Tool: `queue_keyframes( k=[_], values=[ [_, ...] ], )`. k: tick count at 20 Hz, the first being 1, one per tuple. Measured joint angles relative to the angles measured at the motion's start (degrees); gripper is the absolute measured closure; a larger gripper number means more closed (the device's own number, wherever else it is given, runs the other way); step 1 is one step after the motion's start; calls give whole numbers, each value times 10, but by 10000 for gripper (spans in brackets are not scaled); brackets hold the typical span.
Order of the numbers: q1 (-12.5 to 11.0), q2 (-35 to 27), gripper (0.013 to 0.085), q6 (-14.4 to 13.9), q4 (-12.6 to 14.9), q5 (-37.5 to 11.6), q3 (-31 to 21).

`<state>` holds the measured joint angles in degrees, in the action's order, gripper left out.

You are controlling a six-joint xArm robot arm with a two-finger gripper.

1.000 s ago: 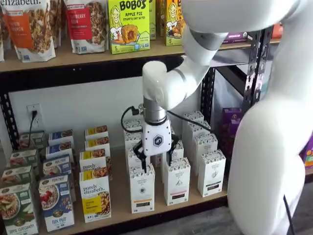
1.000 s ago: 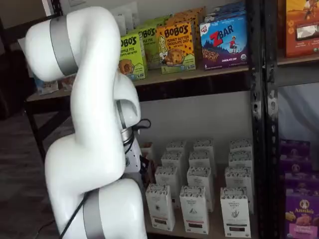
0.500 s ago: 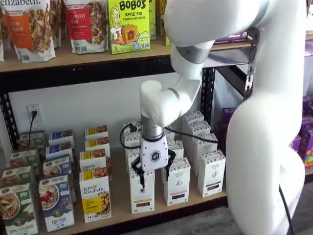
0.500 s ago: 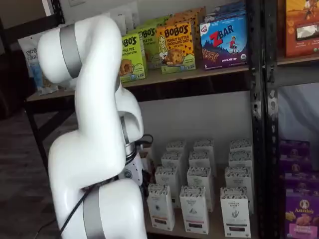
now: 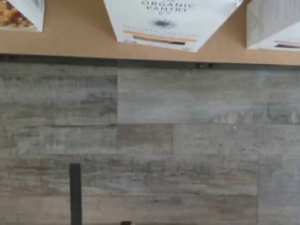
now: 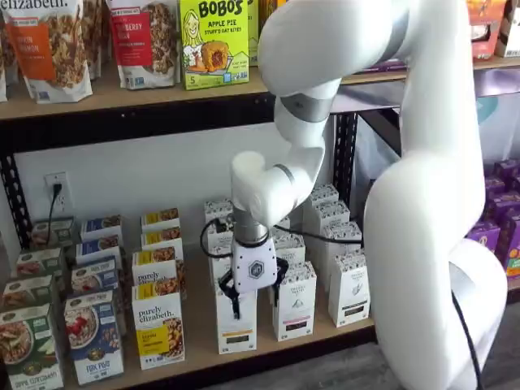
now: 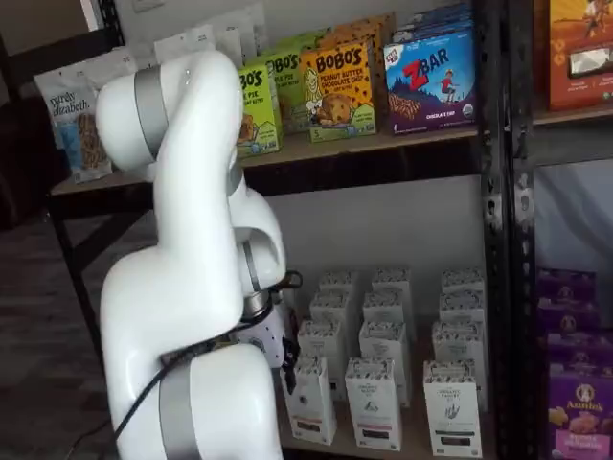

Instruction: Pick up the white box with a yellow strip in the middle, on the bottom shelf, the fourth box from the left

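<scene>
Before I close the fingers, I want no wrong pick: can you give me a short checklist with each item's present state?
1. Gripper over the white box, front carton of its row: ok.
2. Fingers apart, straddling the box top: ok.
3. Yellow strip on this carton, seen in the wrist view: ok.
4. Neighbouring white carton clear of the fingers: cannot tell.
5. Box upright on the bottom shelf: ok.

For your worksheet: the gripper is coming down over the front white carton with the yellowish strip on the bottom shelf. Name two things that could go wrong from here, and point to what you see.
1. The gripper straddles the top of the white box, fingers open. Cartons stand tightly packed behind and beside it, so a finger could catch a neighbouring carton.
2. The white box stands near the front edge of the bottom shelf; a nudge might tip it onto the floor.
</scene>
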<state>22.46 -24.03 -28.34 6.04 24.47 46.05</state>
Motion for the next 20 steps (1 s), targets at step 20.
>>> queue_keyframes(
  k=[20],
  values=[
    [-23, -170, 130, 41, -19, 8, 198]
  ],
)
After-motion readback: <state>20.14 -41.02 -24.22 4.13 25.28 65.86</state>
